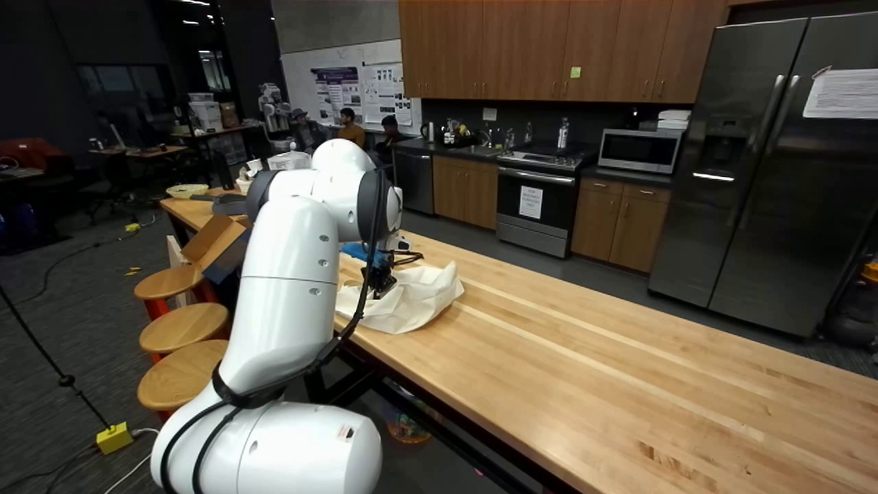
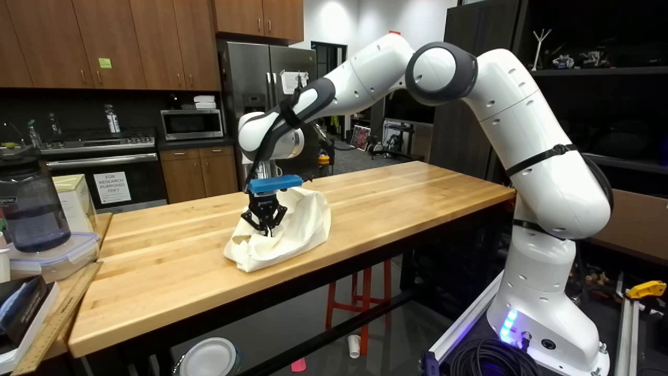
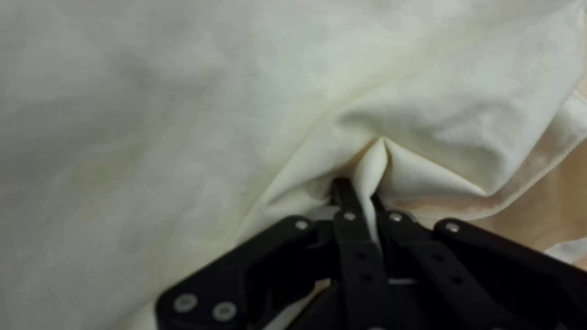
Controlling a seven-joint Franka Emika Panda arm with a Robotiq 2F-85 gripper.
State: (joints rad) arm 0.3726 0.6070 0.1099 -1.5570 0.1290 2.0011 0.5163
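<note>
On the wooden table (image 2: 391, 209), we find the cream cloth (image 2: 297, 235) crumpled, one thin fold (image 3: 372, 167) pinched in our gripper (image 2: 267, 231); if the grip catches too little, that fold could slip out under any pull.

The wrist view is blurred; deep shadow lies beneath the wooden table (image 2: 407, 201).

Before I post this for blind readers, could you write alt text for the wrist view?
A black gripper at the bottom of the wrist view pinches a raised fold of cream cloth. The wrinkled fabric fills most of the picture, with a tan surface showing at the right.
</note>
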